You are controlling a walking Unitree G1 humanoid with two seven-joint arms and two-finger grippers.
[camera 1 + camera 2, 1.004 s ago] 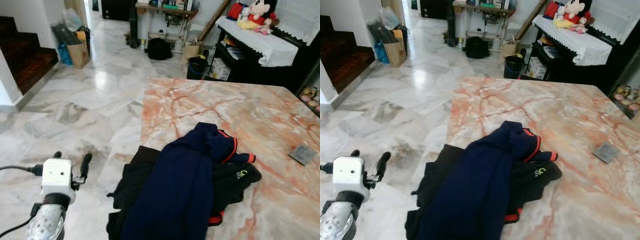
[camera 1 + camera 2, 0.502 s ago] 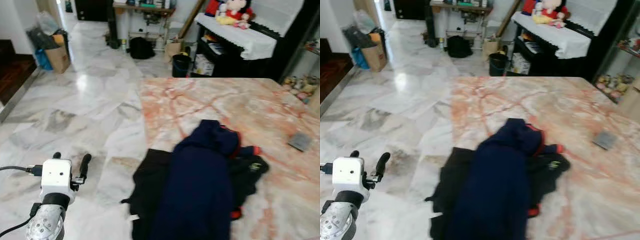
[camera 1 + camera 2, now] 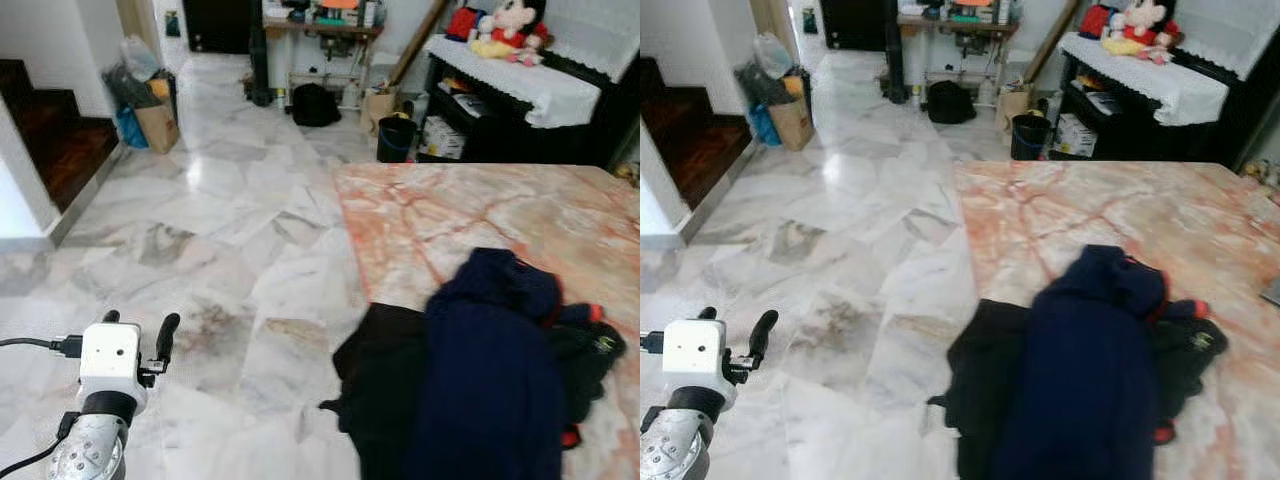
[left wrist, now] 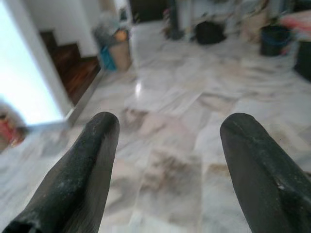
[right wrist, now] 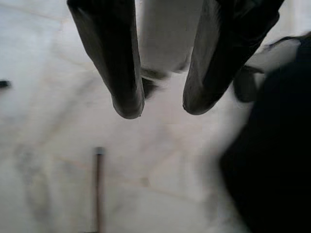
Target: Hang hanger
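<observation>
Two garments are lying in a heap at the near left corner of the pink marble tabletop (image 3: 470, 210): a navy hoodie (image 3: 490, 380) is draping over a black jacket (image 3: 385, 385), whose edge is hanging off the tabletop's left side toward the floor (image 3: 230, 230). No hanger is identifiable in any view; in the right wrist view a thin brown rod (image 5: 97, 187) is lying on the pale floor, too blurred to name.

Near left, the left tool (image 3: 138, 330) is hovering over the marble floor, well apart from the clothes. Its fingers (image 4: 82, 179) are standing wide apart and holding nothing. The right tool (image 5: 163, 104) is pointing down at the floor beside a dark mass of cloth (image 5: 272, 145); its fingers are showing a modest gap with nothing between them.

Far back, a black bin (image 3: 396, 137) is standing by a dark cabinet with a white lace cloth (image 3: 520, 85) and plush toys (image 3: 500, 25). At far left, bags (image 3: 150, 105) are sitting beside dark wooden stairs (image 3: 50, 130).
</observation>
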